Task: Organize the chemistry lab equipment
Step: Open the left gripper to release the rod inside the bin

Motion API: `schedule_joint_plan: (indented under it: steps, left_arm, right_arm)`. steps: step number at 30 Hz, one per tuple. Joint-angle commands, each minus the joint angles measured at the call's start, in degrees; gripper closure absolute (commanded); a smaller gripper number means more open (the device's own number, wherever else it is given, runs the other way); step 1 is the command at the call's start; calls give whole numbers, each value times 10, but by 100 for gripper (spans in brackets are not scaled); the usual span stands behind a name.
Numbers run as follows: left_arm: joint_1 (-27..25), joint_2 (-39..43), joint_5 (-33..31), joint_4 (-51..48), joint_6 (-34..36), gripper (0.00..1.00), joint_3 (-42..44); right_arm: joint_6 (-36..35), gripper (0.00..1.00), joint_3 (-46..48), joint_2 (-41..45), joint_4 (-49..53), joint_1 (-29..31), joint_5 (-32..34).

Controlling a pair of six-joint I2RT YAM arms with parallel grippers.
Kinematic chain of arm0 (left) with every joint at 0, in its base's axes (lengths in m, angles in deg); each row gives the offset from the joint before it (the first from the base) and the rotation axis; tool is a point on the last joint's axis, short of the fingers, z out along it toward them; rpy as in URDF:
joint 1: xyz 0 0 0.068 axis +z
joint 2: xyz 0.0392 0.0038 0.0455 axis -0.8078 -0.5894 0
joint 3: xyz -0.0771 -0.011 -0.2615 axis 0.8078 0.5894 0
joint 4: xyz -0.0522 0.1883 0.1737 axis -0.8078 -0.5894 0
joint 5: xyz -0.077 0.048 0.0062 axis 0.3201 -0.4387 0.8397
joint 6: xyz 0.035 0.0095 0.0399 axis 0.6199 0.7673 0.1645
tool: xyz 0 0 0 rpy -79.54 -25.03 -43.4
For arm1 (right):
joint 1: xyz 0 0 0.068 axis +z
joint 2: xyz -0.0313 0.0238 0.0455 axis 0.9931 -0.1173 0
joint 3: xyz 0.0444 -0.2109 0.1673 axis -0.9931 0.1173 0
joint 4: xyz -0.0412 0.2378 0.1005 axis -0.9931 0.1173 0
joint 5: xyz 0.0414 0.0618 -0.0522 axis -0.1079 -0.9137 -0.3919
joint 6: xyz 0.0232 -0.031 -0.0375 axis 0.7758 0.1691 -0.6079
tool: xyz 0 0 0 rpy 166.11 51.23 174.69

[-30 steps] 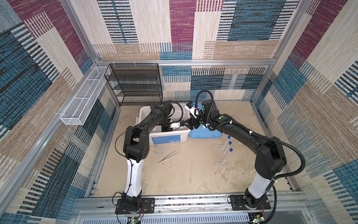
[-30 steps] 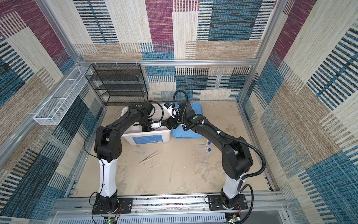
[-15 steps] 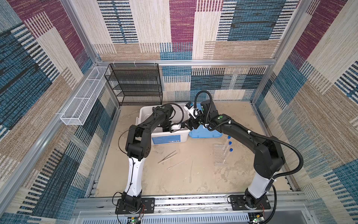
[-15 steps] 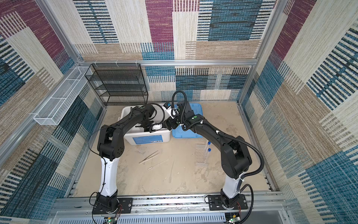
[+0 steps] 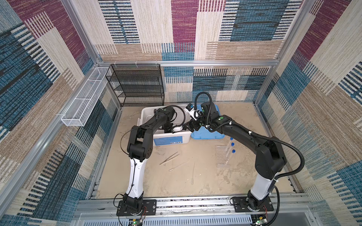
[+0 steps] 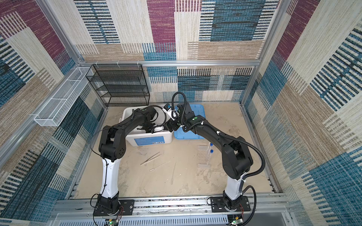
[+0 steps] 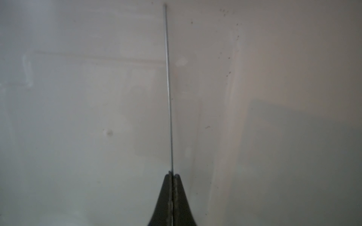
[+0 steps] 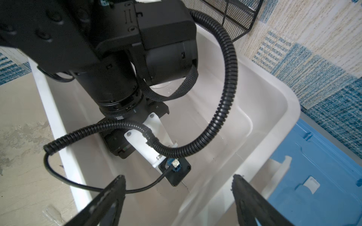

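Observation:
In the left wrist view my left gripper [image 7: 172,175] is shut on a thin metal rod [image 7: 168,88] that sticks straight out from the fingertips, inside the white bin [image 7: 78,117]. In both top views that gripper is hidden down in the bin [image 5: 168,139] [image 6: 148,140]. My right gripper [image 5: 189,126] [image 8: 179,177] hangs open over the bin's right end with nothing between its fingers. On the sandy floor lie metal tweezers [image 5: 169,158] [image 6: 150,158] and another thin rod [image 5: 179,166] [image 6: 159,166]. Blue-capped test tubes [image 5: 228,150] [image 6: 209,154] rest in a clear rack [image 5: 222,156].
A blue lid [image 5: 207,135] [image 8: 323,176] lies flat right of the bin, under my right forearm. A black mesh shelf [image 5: 137,86] stands against the back wall. A white wire basket [image 5: 84,101] hangs on the left wall. My left arm [image 8: 117,58] covers part of the bin's opening.
My right gripper has edged a little left toward the bin's right end. The left arm has shifted slightly inside the bin, still shut on the rod.

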Motion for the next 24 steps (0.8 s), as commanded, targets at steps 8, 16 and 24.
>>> schedule_joint_plan:
  steps: [8,16,24]
  left_arm:
    - [-2,-6,-12,15,2,90,4]
    - [-2,5,-34,19,-18,83,0]
    - [-2,34,-34,25,-19,83,4]
  right_arm:
    - [-3,14,-2,5,-10,1,5]
    - [-2,14,5,14,-12,1,7]
    - [1,13,19,34,-26,1,11]
